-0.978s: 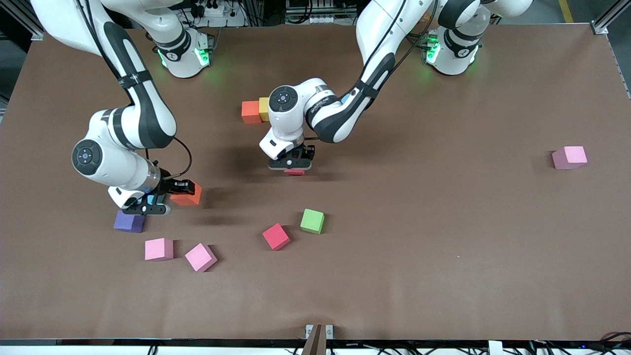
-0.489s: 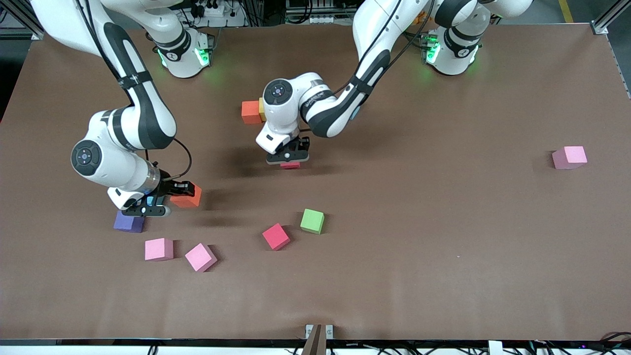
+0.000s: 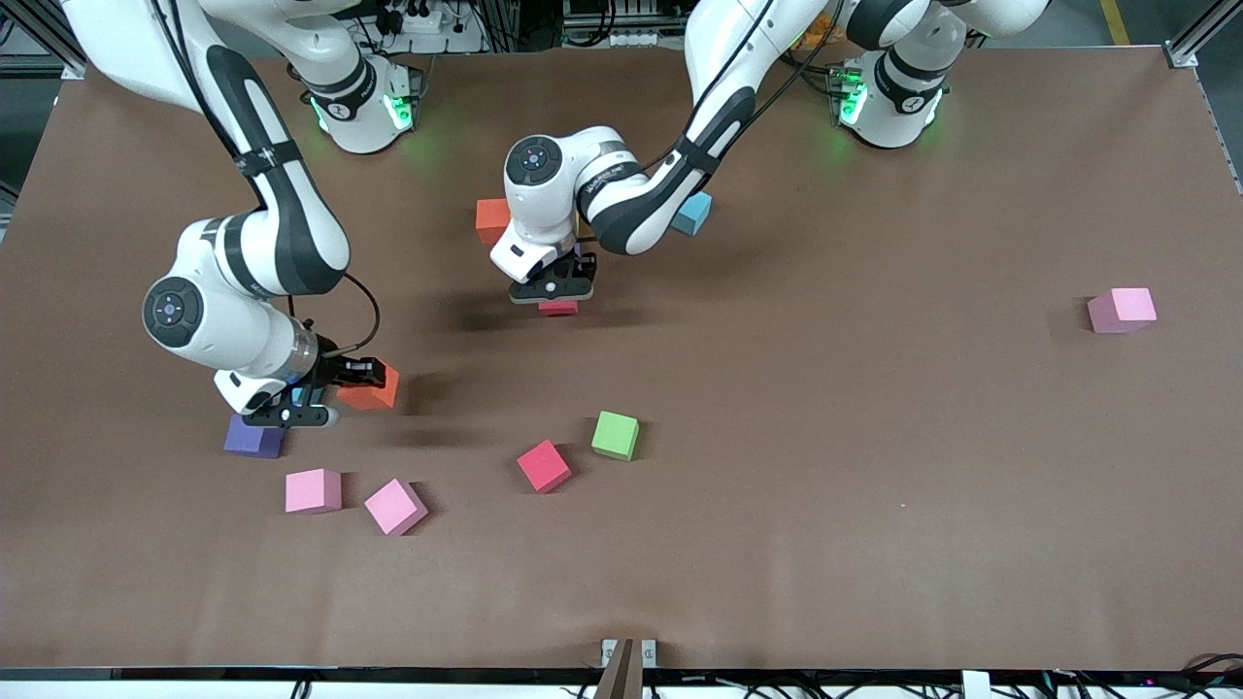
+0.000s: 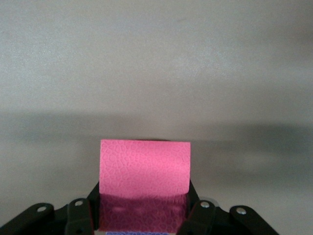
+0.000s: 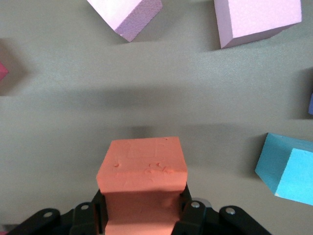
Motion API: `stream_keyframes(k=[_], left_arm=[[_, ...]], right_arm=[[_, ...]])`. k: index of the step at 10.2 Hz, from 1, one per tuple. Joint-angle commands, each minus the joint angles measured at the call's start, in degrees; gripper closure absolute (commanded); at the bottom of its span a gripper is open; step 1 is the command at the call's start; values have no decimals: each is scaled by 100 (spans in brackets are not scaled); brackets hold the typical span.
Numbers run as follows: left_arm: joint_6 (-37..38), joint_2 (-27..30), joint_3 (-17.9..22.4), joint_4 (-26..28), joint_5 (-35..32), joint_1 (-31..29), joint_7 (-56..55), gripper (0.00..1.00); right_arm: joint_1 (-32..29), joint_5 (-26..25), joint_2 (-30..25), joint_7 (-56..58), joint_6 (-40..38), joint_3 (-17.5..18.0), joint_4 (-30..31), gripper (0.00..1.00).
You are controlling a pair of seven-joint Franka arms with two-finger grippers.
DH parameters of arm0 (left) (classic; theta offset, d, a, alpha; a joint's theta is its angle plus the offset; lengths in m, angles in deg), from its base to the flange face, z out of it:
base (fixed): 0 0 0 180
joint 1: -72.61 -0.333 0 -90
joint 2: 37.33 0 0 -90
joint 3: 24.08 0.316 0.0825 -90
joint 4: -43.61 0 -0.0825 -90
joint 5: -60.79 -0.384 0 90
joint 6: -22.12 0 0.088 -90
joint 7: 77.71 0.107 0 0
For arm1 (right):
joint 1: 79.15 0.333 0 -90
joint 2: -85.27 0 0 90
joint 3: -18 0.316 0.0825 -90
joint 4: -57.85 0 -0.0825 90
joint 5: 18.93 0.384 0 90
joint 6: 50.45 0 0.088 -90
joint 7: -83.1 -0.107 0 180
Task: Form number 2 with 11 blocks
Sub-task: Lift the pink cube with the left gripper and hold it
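Barely begun, no number 2 yet: my left fingers (image 3: 555,294) pinch a red block (image 3: 558,309) over the bench (image 3: 874,485) at 5 o'clock of the set orange block (image 3: 492,219), my right fingers (image 3: 355,379) pinch another orange block (image 3: 377,394) at 2 o'clock of the purple block (image 3: 254,437), most others loose.

Two blocks (image 3: 353,498) side by side nearest the front camera, one block (image 3: 1122,310) well apart toward the left arm's end

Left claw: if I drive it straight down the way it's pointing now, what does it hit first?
Bare table, most likely. The left claw points down gripping the red block, and the left wrist view shows no other block beneath. The held block would touch first.
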Motion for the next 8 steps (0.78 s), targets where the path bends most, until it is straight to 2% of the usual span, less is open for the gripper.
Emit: stream_keyframes(k=[1,8], left_arm=[[-94,93,31,88,-228,80,-101,100],[-200,75,75,211,-291,37,-110,100]], right_arm=[[35,34,112,-71,-33,13,-150,100],[53,42,103,-80,-77,13,-150,100]])
